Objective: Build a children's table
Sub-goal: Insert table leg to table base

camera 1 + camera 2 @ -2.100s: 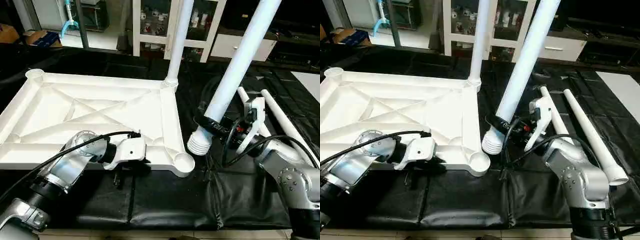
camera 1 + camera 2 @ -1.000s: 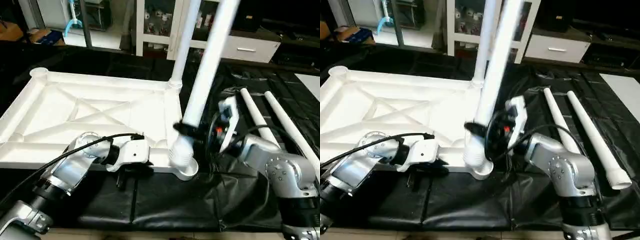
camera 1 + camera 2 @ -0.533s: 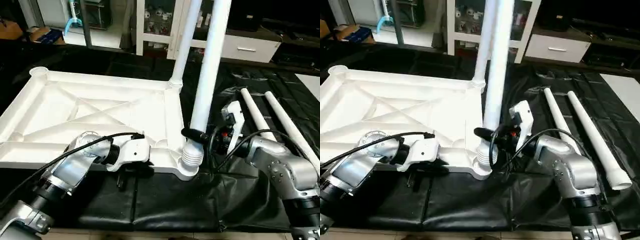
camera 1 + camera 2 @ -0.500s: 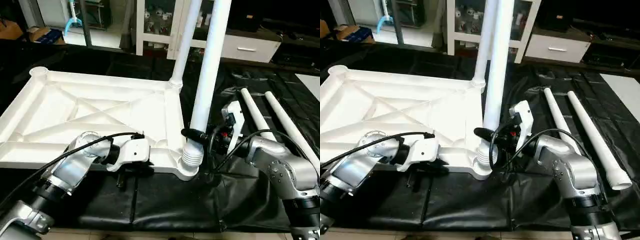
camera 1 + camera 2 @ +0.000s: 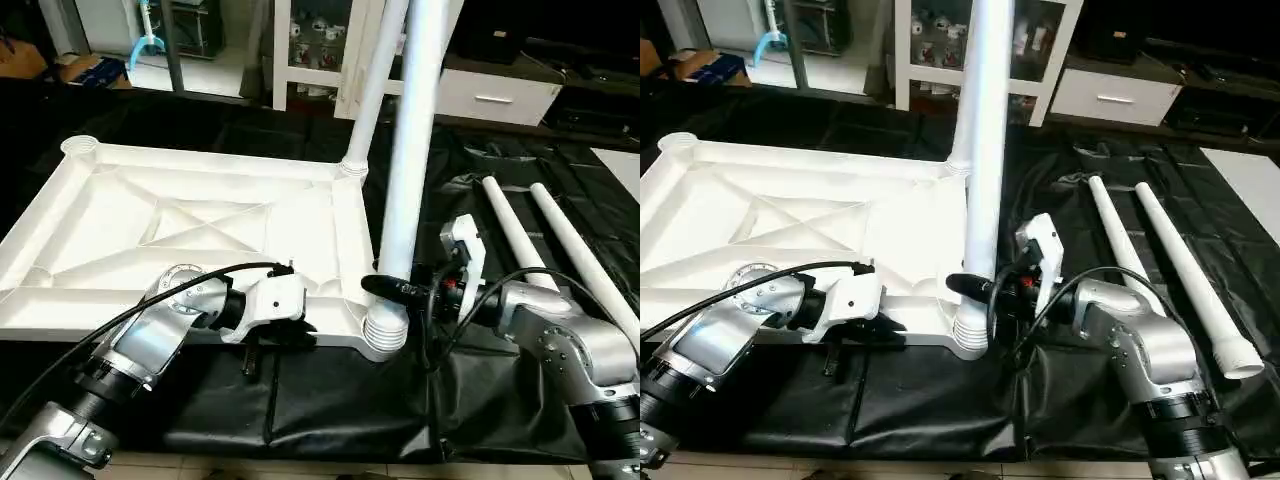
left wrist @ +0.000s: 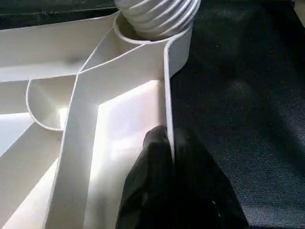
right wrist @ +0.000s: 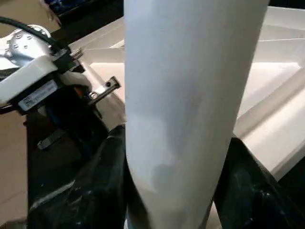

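Left eye view: black padded mat carries the upturned table top, with a white glass-door cabinet behind it. Left gripper pinches its near rim; right gripper clamps the upright leg in its near corner socket.

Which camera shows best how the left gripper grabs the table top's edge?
The left wrist view: the left gripper is shut on the table top's rim wall, one finger each side. The eye views show it from outside.
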Tool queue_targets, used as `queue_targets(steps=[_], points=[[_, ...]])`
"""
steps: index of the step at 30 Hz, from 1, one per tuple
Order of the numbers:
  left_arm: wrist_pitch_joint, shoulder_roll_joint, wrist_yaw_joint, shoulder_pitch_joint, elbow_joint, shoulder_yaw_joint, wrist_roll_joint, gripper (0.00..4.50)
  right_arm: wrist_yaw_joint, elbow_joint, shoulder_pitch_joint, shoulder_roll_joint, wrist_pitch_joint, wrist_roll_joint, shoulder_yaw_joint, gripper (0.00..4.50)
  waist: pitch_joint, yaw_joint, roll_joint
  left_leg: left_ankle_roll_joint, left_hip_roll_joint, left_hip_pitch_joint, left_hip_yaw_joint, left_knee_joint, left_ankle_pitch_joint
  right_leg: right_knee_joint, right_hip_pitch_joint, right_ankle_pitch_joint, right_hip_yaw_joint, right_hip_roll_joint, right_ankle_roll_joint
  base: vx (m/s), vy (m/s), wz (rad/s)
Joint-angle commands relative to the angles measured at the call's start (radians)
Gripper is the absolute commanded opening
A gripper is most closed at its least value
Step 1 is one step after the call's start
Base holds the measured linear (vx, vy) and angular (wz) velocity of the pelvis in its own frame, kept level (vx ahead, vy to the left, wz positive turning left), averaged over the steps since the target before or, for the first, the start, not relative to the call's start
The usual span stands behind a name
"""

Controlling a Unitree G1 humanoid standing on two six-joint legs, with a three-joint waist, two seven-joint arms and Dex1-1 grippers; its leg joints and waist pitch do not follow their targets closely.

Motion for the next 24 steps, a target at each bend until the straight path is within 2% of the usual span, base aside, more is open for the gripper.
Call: queue_targets(steps=[1, 2, 6, 7, 8, 11, 14, 18, 24], points=[[-0.004, -0.021, 0.011, 0.019, 0.017, -0.011, -0.024, 0.05, 0.012, -0.006, 0.018, -0.026, -0.004, -0.032, 0.004, 1.84, -0.04, -0.008, -0.003, 0.006, 0.055, 0.02, -0.029, -0.083, -0.287, -0.092, 0.02, -0.474, 0.046, -0.077, -0.119, 0.0, 0.0, 0.0], [-0.008, -0.02, 0.009, 0.021, 0.018, -0.009, -0.023, 0.05, 0.004, 0.005, 0.016, -0.023, -0.018, -0.04, 0.0, 1.84, -0.045, -0.005, -0.01, 0.011, 0.057, 0.02, -0.028, -0.081, -0.268, -0.09, 0.022, -0.471, 0.046, -0.082, -0.122, 0.0, 0.0, 0.0], [-0.009, -0.019, 0.004, 0.023, 0.014, -0.01, -0.021, 0.05, -0.016, 0.047, 0.011, -0.005, -0.057, -0.059, 0.001, 1.84, -0.046, -0.007, -0.01, 0.01, 0.056, 0.017, -0.028, -0.081, -0.261, -0.089, 0.022, -0.458, 0.046, -0.08, -0.124, 0.0, 0.0, 0.0], [-0.01, -0.019, 0.003, 0.024, 0.013, -0.01, -0.021, 0.05, -0.019, 0.054, 0.011, 0.004, -0.062, -0.063, 0.01, 1.84, -0.048, -0.006, -0.005, 0.008, 0.056, 0.018, -0.028, -0.081, -0.261, -0.087, 0.023, -0.454, 0.046, -0.081, -0.126, 0.0, 0.0, 0.0], [-0.01, -0.019, 0.001, 0.024, 0.013, -0.01, -0.02, 0.05, -0.02, 0.058, 0.012, 0.01, -0.067, -0.066, 0.017, 1.84, -0.047, -0.007, -0.007, 0.007, 0.056, 0.018, -0.028, -0.082, -0.265, -0.088, 0.024, -0.451, 0.046, -0.08, -0.127, 0.0, 0.0, 0.0], [-0.01, -0.022, 0.001, 0.025, 0.01, -0.013, -0.015, 0.05, -0.03, 0.099, 0.004, 0.046, -0.106, -0.113, 0.067, 1.84, -0.047, -0.011, -0.006, 0.002, 0.056, 0.017, -0.03, -0.083, -0.28, -0.089, 0.022, -0.47, 0.045, -0.081, -0.125, 0.0, 0.0, 0.0], [-0.011, -0.022, 0.002, 0.025, 0.011, -0.013, -0.015, 0.05, -0.03, 0.107, -0.001, 0.051, -0.117, -0.13, 0.082, 1.84, -0.046, -0.012, -0.007, -0.006, 0.056, 0.019, -0.031, -0.084, -0.301, -0.092, 0.02, -0.493, 0.045, -0.081, -0.119, 0.0, 0.0, 0.0], [-0.016, -0.02, 0.003, 0.028, 0.012, -0.012, -0.012, 0.05, -0.017, 0.12, -0.002, 0.039, -0.189, -0.203, 0.135, 1.84, -0.048, -0.013, -0.007, -0.013, 0.058, 0.019, -0.032, -0.086, -0.313, -0.093, 0.02, -0.502, 0.045, -0.081, -0.108, 0.0, 0.0, 0.0], [-0.017, -0.02, 0.003, 0.032, 0.01, -0.011, -0.011, 0.05, 0.004, 0.1, 0.022, 0.031, -0.205, -0.205, 0.142, 1.84, -0.052, -0.013, -0.009, -0.021, 0.059, 0.022, -0.034, -0.09, -0.335, -0.091, 0.02, -0.466, 0.045, -0.078, -0.114, 0.0, 0.0, 0.0]])
